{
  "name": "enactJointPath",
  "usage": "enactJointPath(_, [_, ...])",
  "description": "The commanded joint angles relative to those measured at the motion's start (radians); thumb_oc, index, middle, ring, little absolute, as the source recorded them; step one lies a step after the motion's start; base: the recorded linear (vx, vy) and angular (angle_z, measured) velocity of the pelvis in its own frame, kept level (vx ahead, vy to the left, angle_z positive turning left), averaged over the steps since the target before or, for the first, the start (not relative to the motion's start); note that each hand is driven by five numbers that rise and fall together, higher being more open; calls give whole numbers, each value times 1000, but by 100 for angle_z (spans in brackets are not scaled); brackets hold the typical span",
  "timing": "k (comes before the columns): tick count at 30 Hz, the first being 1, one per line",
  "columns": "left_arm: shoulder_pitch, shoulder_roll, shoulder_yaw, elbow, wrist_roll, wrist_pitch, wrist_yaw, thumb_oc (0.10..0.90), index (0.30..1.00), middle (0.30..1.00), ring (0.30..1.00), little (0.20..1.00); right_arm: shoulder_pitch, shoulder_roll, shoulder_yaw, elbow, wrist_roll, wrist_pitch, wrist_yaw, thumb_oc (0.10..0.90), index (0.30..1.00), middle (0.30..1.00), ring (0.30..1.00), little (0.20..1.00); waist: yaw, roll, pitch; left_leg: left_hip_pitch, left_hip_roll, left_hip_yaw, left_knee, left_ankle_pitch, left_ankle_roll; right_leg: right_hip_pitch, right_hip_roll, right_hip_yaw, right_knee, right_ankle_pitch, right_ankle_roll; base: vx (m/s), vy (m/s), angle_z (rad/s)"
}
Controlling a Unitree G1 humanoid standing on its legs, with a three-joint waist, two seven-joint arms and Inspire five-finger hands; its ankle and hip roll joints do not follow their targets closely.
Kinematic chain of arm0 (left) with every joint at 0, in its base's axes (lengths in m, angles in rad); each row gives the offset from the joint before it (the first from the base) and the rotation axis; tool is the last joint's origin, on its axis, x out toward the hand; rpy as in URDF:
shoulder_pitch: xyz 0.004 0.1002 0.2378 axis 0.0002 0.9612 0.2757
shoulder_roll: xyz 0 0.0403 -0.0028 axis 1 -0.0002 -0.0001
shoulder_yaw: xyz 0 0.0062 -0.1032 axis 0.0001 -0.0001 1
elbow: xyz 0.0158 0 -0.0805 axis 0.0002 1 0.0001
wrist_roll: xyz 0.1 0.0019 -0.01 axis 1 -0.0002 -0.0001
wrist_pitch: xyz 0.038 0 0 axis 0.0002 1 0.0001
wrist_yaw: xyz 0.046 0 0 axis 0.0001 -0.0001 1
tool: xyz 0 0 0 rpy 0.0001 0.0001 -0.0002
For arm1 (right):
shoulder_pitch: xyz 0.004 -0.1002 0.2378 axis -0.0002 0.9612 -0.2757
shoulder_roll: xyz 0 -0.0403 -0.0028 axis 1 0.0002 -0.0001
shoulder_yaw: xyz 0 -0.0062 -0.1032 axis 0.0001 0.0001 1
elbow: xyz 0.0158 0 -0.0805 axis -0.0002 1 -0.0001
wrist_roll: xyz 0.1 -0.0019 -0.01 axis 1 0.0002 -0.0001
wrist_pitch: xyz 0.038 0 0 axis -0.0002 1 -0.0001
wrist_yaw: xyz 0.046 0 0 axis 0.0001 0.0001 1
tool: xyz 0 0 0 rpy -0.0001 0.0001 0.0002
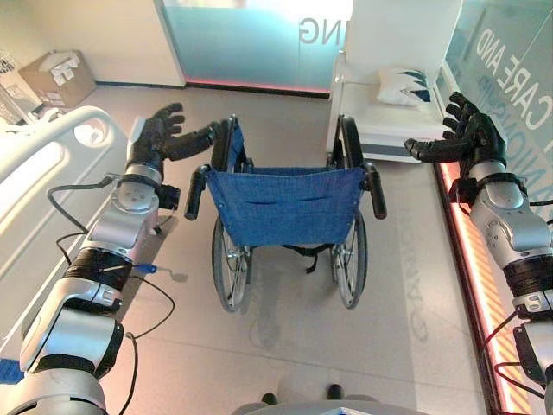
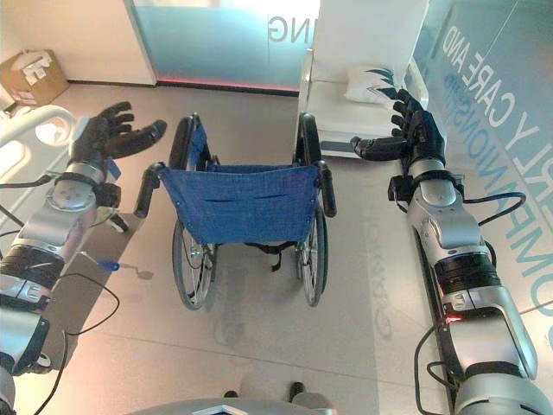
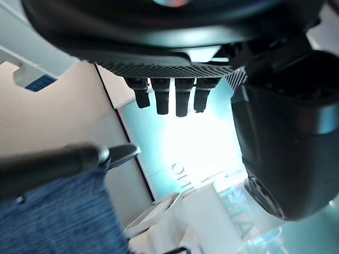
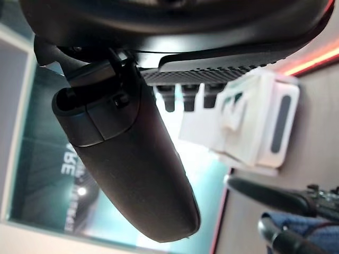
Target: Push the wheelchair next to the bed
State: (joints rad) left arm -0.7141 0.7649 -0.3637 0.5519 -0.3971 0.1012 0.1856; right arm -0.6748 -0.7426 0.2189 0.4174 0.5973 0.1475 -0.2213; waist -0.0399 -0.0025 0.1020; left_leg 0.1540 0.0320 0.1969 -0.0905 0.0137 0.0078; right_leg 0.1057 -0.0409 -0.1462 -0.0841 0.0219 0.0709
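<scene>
A: Reaching is the step in hand, I judge. From the left eye view, the wheelchair [image 1: 285,220] stands mid-floor, its blue seat back facing the robot. The left hand [image 1: 158,131] hovers just beside the left push handle [image 1: 195,190], spread wide and holding nothing. The bed [image 1: 39,181] lies along the robot's left, apart from the chair.

B: And the other hand?

A: In the right eye view, the right hand [image 2: 413,130] hangs out beyond the right push handle [image 2: 327,188], clearly apart from it, fingers straight, thumb pointing toward the chair, empty.

B: Do the wrist views agree?

A: The left wrist view shows straight fingers [image 3: 168,95] above a dark handle bar and blue fabric, not touching. The right wrist view shows the thumb [image 4: 132,164] and short fingertips, with the chair's handles lying low and away.

B: What next?

A: Probably both hands must come down and inward, close round the handles, then steer the chair left toward the bed.
</scene>
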Motion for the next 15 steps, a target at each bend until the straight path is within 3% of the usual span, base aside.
enactJointPath(1, [-135,7,-18,2,72,-60,18,800,900,900,900,900,-126,1,56,-53,-20,-65,-39,800,900,900,900,900,-8,-2,-85,-11,-52,36,3,-63,-7,-2,-24,-58,43,-21,45,37,-2,-1])
enactJointPath(9, [-131,-28,-89,27,242,7,96,800,900,900,900,900,-104,53,116,-41,-44,-17,-27,800,900,900,900,900,-6,-9,-75,-17,-56,36,7,-59,-3,-6,-25,-59,47,-18,45,5,0,0])
enactJointPath(15, [-122,-53,-103,31,266,24,148,800,900,900,900,900,-92,101,141,-34,-66,-52,-40,800,900,900,900,900,1,-11,-68,-18,-58,35,9,-61,-2,-5,-27,-65,46,-17,45,5,1,0])
